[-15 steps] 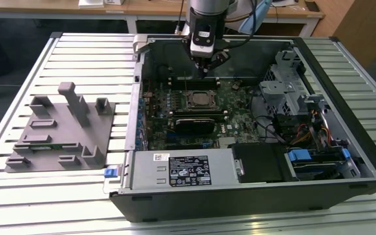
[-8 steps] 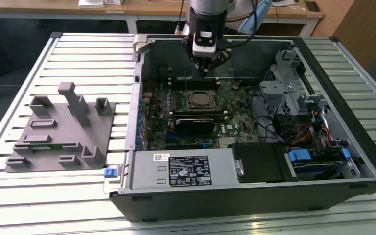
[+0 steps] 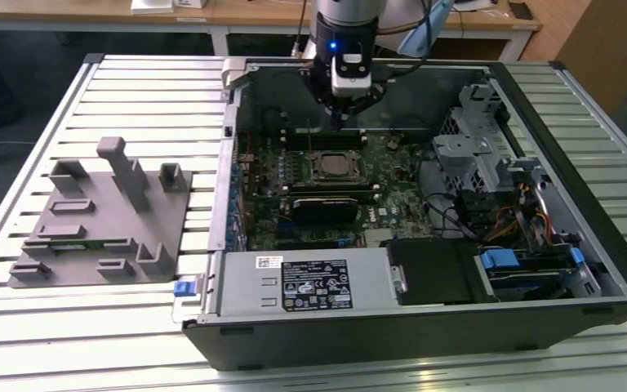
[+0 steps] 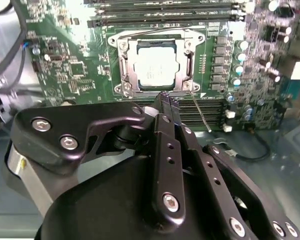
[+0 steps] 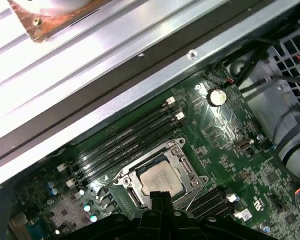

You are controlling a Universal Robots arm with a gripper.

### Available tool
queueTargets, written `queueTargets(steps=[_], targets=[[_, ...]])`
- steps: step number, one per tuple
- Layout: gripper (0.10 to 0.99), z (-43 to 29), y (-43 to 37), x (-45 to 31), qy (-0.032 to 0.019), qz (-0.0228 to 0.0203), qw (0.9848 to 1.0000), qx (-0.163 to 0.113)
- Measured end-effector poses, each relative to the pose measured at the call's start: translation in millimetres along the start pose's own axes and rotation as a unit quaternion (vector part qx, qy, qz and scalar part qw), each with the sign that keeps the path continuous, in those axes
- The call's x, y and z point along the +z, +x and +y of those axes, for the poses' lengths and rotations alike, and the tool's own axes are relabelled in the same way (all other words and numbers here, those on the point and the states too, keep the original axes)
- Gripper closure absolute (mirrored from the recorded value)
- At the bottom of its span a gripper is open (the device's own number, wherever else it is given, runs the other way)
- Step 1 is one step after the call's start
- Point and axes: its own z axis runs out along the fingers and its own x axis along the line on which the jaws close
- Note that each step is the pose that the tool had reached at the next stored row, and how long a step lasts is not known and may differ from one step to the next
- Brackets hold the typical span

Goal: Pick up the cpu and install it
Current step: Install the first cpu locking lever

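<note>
One cpu (image 4: 154, 68), pale and silvery, seated flat inside one dark socket frame (image 4: 121, 67) on the green motherboard (image 4: 65, 70); seen again in the first wrist view (image 5: 160, 180) and, smaller, in the exterior view (image 3: 333, 164). One thin metal lever (image 4: 201, 113) slanting away from a corner of the frame. One gripper (image 4: 167, 100), black, poised above the board just beside the socket, fingers pressed together with nothing between them; in the exterior view (image 3: 341, 121) pointing down into the open computer case (image 3: 575, 131). Four long memory slots (image 5: 125, 140) running side by side next to the socket. One round coin cell battery (image 5: 217, 96) further along the board. One black heatsink block (image 3: 332, 207) near the socket. One grey plastic fixture (image 3: 101, 224) lying on the slatted table (image 3: 30, 114), well apart from the case, toward the exterior view's left. One blue light (image 3: 335, 46) glowing on the arm's wrist.
</note>
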Motion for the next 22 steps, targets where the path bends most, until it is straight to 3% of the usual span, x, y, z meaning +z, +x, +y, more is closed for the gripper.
queueTargets(steps=[5, 10, 17, 22], targets=[[0.965, 0.0, 0.0, 0.1, -0.0012, 0.0010, 0.9990, -0.045], [0.965, 0.0, 0.0, 0.1, -0.0023, 0.0020, 0.9959, -0.091], [0.965, 0.0, 0.0, 0.1, -0.0038, 0.0033, 0.9888, -0.149], [0.965, 0.0, 0.0, 0.2, -0.0049, 0.0042, 0.9813, -0.193]])
